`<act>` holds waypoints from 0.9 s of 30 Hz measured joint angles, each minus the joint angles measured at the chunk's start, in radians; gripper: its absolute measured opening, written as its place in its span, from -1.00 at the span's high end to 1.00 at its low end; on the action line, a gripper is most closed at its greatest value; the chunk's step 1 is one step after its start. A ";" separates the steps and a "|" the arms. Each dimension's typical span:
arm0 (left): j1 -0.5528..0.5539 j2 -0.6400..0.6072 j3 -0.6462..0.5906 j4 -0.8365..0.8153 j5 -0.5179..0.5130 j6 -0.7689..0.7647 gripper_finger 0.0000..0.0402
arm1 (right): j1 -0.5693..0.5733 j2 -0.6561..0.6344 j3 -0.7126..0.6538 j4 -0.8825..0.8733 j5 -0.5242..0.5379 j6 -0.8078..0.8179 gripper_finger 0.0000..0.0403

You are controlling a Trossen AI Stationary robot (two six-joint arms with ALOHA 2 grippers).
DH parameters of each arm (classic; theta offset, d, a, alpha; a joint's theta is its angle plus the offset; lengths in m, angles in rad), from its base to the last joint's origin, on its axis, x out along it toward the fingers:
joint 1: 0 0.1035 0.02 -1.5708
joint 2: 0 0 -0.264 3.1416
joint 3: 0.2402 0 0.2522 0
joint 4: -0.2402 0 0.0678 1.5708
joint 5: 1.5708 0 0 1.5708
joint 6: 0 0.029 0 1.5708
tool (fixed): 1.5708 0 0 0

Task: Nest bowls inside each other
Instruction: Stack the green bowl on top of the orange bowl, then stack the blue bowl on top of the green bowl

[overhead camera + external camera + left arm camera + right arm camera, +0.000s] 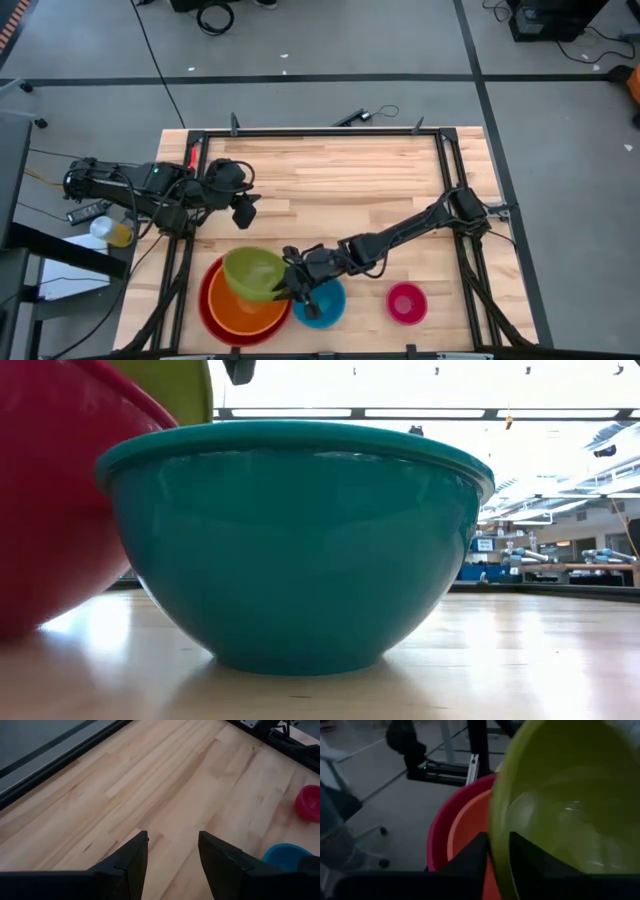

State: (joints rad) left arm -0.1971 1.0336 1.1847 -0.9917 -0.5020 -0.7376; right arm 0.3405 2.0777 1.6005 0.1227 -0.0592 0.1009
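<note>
The red bowl (210, 305) stands near the table's front left with the orange bowl (250, 312) nested in it. The olive green bowl (255, 270) hangs tilted over the orange one, and my right gripper (290, 287) is opening at its rim. The blue bowl (325, 300) stands on its base just right of them, and the pink bowl (406, 303) further right. In the low view the blue bowl (300, 550) fills the front, with the red bowl (60, 500) and green bowl (170, 390) behind. My left gripper (245, 212) hovers open above the bare table, left of centre. My right gripper is at the green bowl's rim (500, 827) on the bowl's right side, one finger (477, 852) outside the wall and the other inside. It comes from the table's right, slanting a little downward. The bowl is tilted above the orange bowl; whether its underside rests there is hidden.
Black frame rails (320, 132) run along the far edge and both sides of the wooden table. A yellow bottle (112, 232) stands off the table at the left. Bare wood lies across the table's middle and far half (165, 780).
</note>
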 joint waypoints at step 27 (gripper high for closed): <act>-0.186 0.039 0.000 -0.075 -0.034 -0.066 0.12 | 0.004 -0.191 -0.073 -0.918 0.150 0.785 0.01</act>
State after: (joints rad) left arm -0.3831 1.0722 1.1843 -1.0671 -0.5358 -0.8036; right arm 0.3446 1.8866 1.5279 -0.7954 0.0908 0.8864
